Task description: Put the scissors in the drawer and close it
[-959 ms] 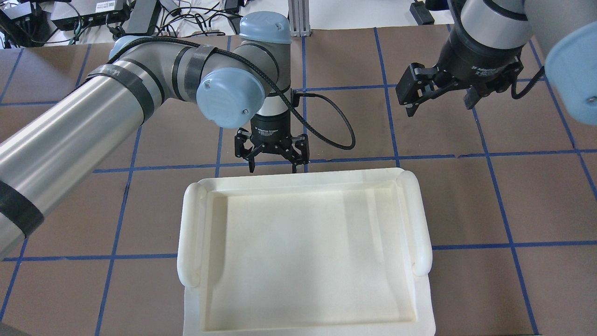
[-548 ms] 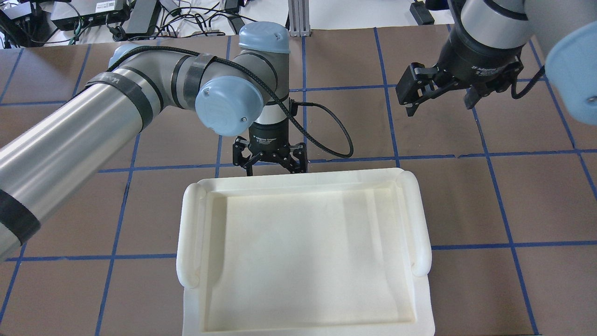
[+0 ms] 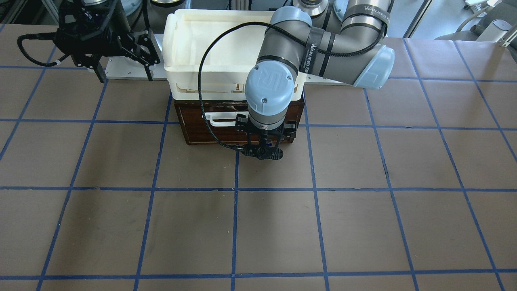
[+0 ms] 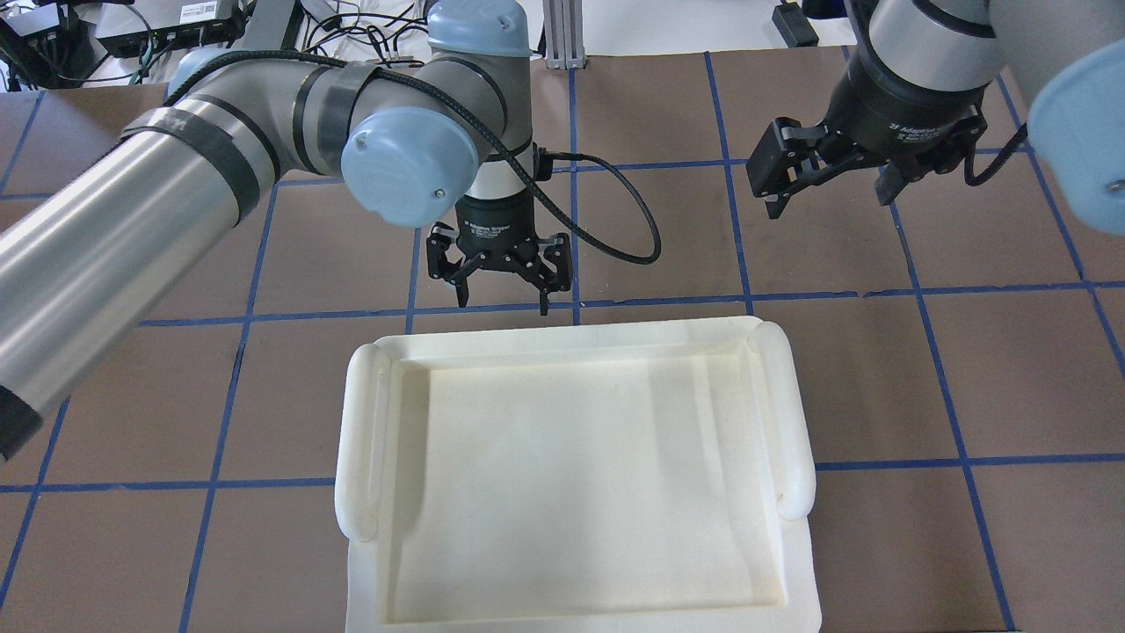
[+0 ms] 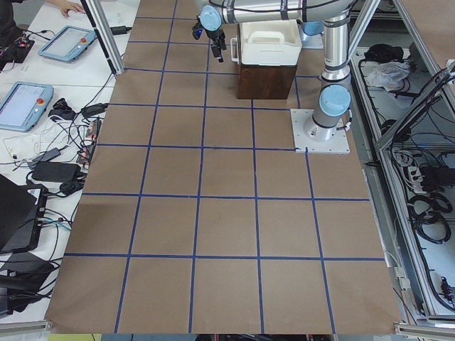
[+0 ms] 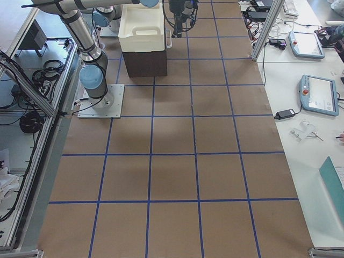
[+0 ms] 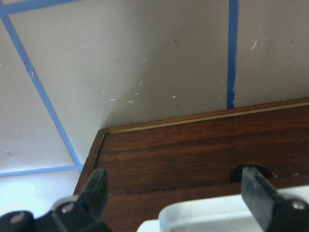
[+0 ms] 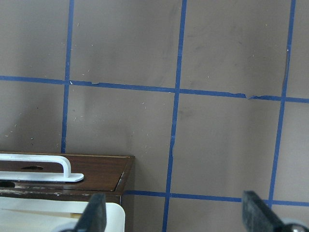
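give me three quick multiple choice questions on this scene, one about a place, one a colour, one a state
1. Where does the cream-white plastic tray sit?
A. on top of the dark brown wooden drawer
B. flat on the table beside it
C. underneath it

2. What colour is the drawer's bar handle?
A. black
B. white
C. orange-red

3. How do the jaws of the left gripper stand?
A. shut on the handle
B. shut on the tray's rim
C. open, holding nothing

Answers:
1 A, as both side views show the tray stacked on the brown wood.
2 B, as the right wrist view shows a white bar against the dark front.
3 C, as the overhead and left wrist views show the jaws spread with nothing between them.
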